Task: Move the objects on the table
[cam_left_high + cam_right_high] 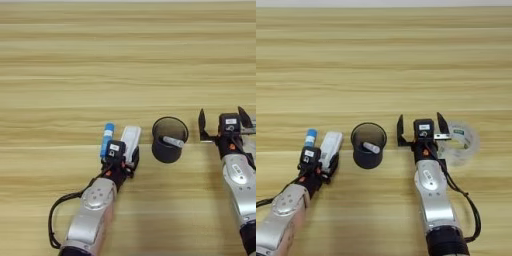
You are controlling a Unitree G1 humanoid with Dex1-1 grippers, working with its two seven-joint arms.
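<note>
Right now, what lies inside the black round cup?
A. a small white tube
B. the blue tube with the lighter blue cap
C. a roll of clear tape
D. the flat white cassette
A. A small white tube leans inside the black cup, while the blue tube lies on the table by the left gripper, which holds the white cassette, and the clear tape roll sits beside the right gripper.

You have the blue tube [107, 139] lying on the table [125, 60] near its front left, its lighter blue cap pointing away from the robot. Just beside it, to its right, the left gripper holds the flat white cassette [131, 141], lengthwise the same way and tilted slightly right. The near ends of both are hidden, so you cannot tell how the tube rests there.
</note>
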